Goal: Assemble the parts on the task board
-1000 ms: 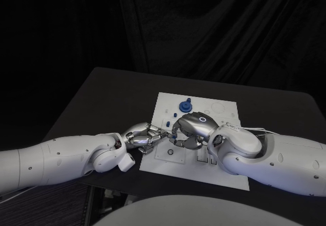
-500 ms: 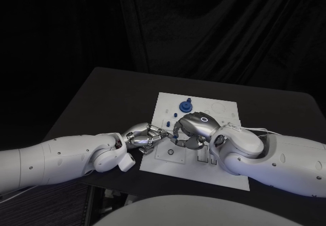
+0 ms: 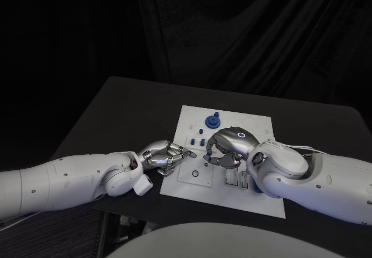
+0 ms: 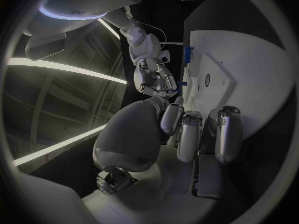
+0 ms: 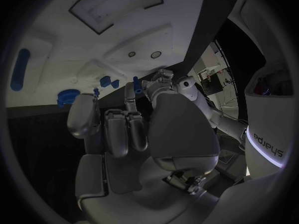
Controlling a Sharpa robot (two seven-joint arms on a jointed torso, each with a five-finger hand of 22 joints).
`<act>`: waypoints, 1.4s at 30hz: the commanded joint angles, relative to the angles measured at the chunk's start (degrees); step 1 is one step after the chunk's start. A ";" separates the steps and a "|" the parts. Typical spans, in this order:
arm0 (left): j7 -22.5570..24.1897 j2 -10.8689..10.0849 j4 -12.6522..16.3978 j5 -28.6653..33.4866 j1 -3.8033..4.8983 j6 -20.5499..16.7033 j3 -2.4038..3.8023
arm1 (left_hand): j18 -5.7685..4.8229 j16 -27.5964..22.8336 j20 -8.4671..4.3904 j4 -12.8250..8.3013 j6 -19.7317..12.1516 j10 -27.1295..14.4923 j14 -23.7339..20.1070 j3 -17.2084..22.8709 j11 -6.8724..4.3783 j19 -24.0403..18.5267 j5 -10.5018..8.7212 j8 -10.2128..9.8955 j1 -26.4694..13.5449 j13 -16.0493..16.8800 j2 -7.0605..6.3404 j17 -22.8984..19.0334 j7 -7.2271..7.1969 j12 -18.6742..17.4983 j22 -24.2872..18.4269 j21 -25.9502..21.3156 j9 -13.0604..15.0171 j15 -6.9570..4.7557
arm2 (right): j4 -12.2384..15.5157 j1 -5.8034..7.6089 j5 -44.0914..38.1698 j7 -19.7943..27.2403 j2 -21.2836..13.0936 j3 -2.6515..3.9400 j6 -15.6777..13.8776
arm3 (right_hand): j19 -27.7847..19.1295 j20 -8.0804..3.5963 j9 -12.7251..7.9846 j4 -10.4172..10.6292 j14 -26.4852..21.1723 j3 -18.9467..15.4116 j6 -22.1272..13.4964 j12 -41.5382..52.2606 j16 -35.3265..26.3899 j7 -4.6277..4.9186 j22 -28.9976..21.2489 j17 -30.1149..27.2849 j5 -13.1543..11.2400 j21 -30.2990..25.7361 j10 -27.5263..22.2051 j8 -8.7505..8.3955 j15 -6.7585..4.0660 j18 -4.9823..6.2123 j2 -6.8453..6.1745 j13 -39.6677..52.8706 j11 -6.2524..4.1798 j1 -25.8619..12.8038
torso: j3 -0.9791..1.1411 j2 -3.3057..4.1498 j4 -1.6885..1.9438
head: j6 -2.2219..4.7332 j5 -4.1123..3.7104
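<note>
On the black tabletop (image 3: 116,107), centre: one white task board (image 3: 252,126), carrying small blue parts. Far end of the board: a round blue part with an upright peg (image 3: 212,121), standing; several smaller blue pieces (image 3: 200,130) beside it. Near edge: a blue piece (image 3: 256,188) just beside the right forearm. Right hand (image 3: 226,148): hovering over the middle of the board, fingers (image 5: 127,129) curled downward; whether they hold a small part cannot be told from these views. Left hand (image 3: 164,156): at the board's left edge, fingers (image 4: 190,134) curled and closed together, nothing visibly in them, seemingly bracing or waiting. Key relation: the standing blue parts lie beyond the right hand, toward the board's far end, close to its fingertips; the peg's long axis is upright. The right hand is clearly the nearer, so any pickup or seating there likely falls to it, with a descent from above.
</note>
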 commanded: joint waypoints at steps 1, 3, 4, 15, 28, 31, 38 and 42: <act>1.88 -0.16 0.30 0.08 -0.09 -1.22 0.03 | 0.45 0.15 0.17 -0.47 -0.92 10.06 5.85 -0.01 -1.46 -0.30 -0.51 -0.21 0.33 27.13 -0.22 15.09 -0.09 13.50 11.91 -0.28 -0.13 0.34 | -0.67 -0.91 -0.14 1.11 0.02 -0.01 -0.11 | -0.23 -0.02 0.30 -2.30 1.78 2.15 -0.12 -0.26 -0.37 -0.32 8.64 5.90 -0.07 -0.29 0.35 0.21 -0.28 -0.52 0.51 9.71 -0.30 1.22 | -0.01 -0.01 0.00 | -0.01 0.17; 2.06 -0.23 0.34 0.08 -0.09 -1.35 0.03 | 0.46 0.15 0.17 -0.48 -1.11 10.06 5.85 -0.03 -1.46 -0.33 -0.55 -0.21 0.32 27.13 -0.22 15.09 -0.09 13.50 11.90 -0.30 -0.15 0.33 | -1.03 -1.26 -0.42 1.36 0.13 -0.01 -0.28 | -0.23 -0.02 0.30 -2.30 1.78 2.15 -0.12 -0.26 -0.37 -0.32 8.64 5.90 -0.07 -0.29 0.35 0.21 -0.28 -0.52 0.51 9.71 -0.30 1.22 | -0.02 -0.01 0.01 | -0.01 0.22; 2.16 -0.28 0.36 0.08 -0.09 -1.43 0.03 | 0.46 0.15 0.17 -0.48 -1.11 10.06 5.85 -0.03 -1.46 -0.33 -0.55 -0.21 0.32 27.13 -0.22 15.09 -0.09 13.50 11.90 -0.30 -0.15 0.33 | -1.31 -1.55 -1.04 1.53 0.22 -0.01 -0.39 | -0.25 -0.01 0.42 -2.37 1.77 2.17 -0.20 -0.26 -0.37 -0.30 8.65 5.92 -0.10 -0.30 0.34 0.23 -0.27 -0.53 0.48 9.72 -0.28 1.32 | -0.03 -0.01 0.01 | -0.01 0.23; 2.54 -0.35 0.35 0.08 -0.09 -1.41 0.03 | 0.47 0.15 0.16 -0.51 -0.96 10.06 5.85 -0.02 -1.46 -0.33 -0.63 0.11 0.37 27.13 -0.09 15.09 -0.01 13.50 11.91 -0.31 -0.06 0.32 | -2.55 -3.28 -4.52 2.32 1.05 -0.01 -0.35 | -0.37 0.03 0.82 -2.68 1.62 2.16 -0.50 -0.46 -0.52 -0.23 8.62 5.67 -0.13 -0.43 0.06 0.26 -0.21 -0.51 0.18 9.50 -0.21 1.65 | -0.01 0.00 0.00 | -0.01 0.27; 2.45 -0.39 0.32 0.08 -0.09 -1.12 0.03 | 0.47 0.15 0.18 -0.50 -0.74 10.06 5.85 -0.03 -1.37 -0.37 -0.69 0.33 0.36 27.13 0.00 15.09 0.13 13.50 11.90 -0.34 0.03 0.34 | -2.55 -4.37 -6.89 2.24 1.27 -0.01 -0.37 | -0.48 0.07 1.00 -2.85 1.52 2.10 -0.75 -0.55 -0.63 -0.13 8.58 5.50 -0.31 -0.58 -0.07 0.20 -0.16 -0.48 0.03 9.40 -0.14 1.80 | -0.01 0.01 0.01 | -0.01 0.57; 2.39 -0.34 0.29 0.08 -0.09 -1.01 0.03 | 0.47 0.15 0.18 -0.50 -0.68 10.06 5.85 -0.03 -1.35 -0.35 -0.69 0.38 0.36 27.13 0.02 15.09 0.15 13.50 11.91 -0.33 0.05 0.35 | -2.57 -4.45 -7.11 2.15 1.34 -0.01 -0.31 | -0.51 0.07 1.03 -2.87 1.54 2.07 -0.79 -0.57 -0.60 -0.12 8.57 5.56 -0.38 -0.62 -0.09 0.18 -0.15 -0.47 0.01 9.39 -0.12 1.81 | 0.00 0.00 0.00 | -0.01 0.56; 2.30 -0.25 0.21 0.08 -0.09 -0.84 0.03 | 0.47 0.15 0.20 -0.47 -0.50 10.06 5.85 -0.03 -1.31 -0.36 -0.70 0.52 0.35 27.13 0.09 15.09 0.20 13.50 11.91 -0.34 0.11 0.38 | -2.58 -4.53 -9.17 1.67 1.31 -0.01 -0.37 | -0.61 0.10 1.11 -2.93 1.47 2.01 -0.87 -0.64 -0.69 -0.10 8.52 5.42 -0.57 -0.79 -0.19 0.15 -0.11 -0.44 -0.06 9.31 -0.09 1.85 | -0.01 0.00 0.00 | -0.01 0.60; 2.25 -0.14 0.10 0.08 -0.10 -0.70 0.03 | 0.48 0.15 0.20 -0.46 -0.45 10.06 5.85 -0.03 -1.29 -0.39 -0.70 0.55 0.34 27.13 0.11 15.09 0.21 13.50 11.90 -0.37 0.12 0.39 | -2.58 -4.55 -9.75 1.49 1.29 -0.01 -0.33 | -0.63 0.12 1.19 -3.06 1.42 1.96 -0.91 -0.67 -0.74 -0.10 8.52 5.34 -0.80 -0.79 -0.24 0.14 -0.08 -0.45 -0.12 9.28 -0.07 1.96 | -0.01 0.00 0.00 | -0.01 0.55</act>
